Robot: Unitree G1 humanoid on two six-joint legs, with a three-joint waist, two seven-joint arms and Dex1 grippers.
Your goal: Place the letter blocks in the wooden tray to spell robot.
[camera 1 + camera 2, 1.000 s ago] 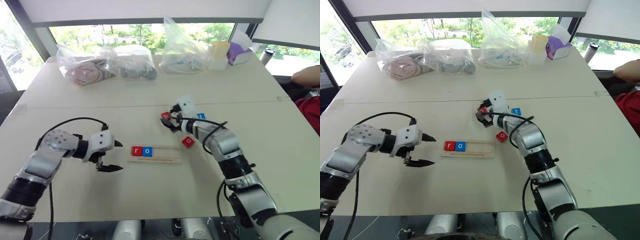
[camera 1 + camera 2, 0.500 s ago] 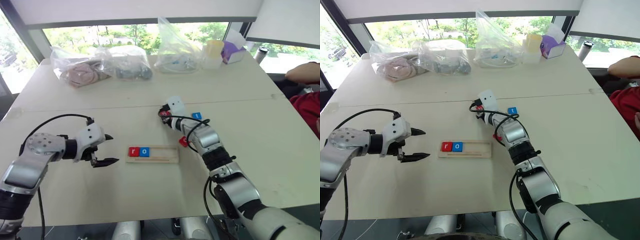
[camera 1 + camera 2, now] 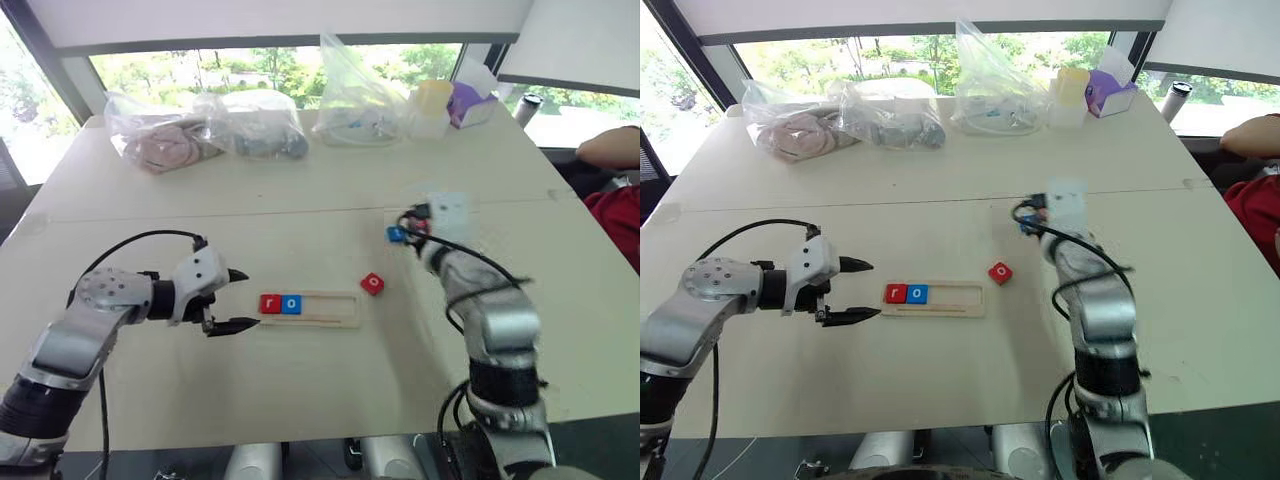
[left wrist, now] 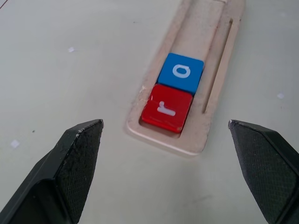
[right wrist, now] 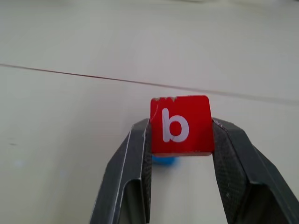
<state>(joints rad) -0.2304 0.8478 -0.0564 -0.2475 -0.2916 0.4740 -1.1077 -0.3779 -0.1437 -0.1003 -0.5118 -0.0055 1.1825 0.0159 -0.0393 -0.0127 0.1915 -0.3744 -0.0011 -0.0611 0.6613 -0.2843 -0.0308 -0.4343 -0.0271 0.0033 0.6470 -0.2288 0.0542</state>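
With the right pincer clamped on the red b block, carry it to the right, away from the wooden tray, while the left pincer hangs open nearby.

Far edge of table: three clear plastic bags in a row. Far right corner: yellow cup, purple box.
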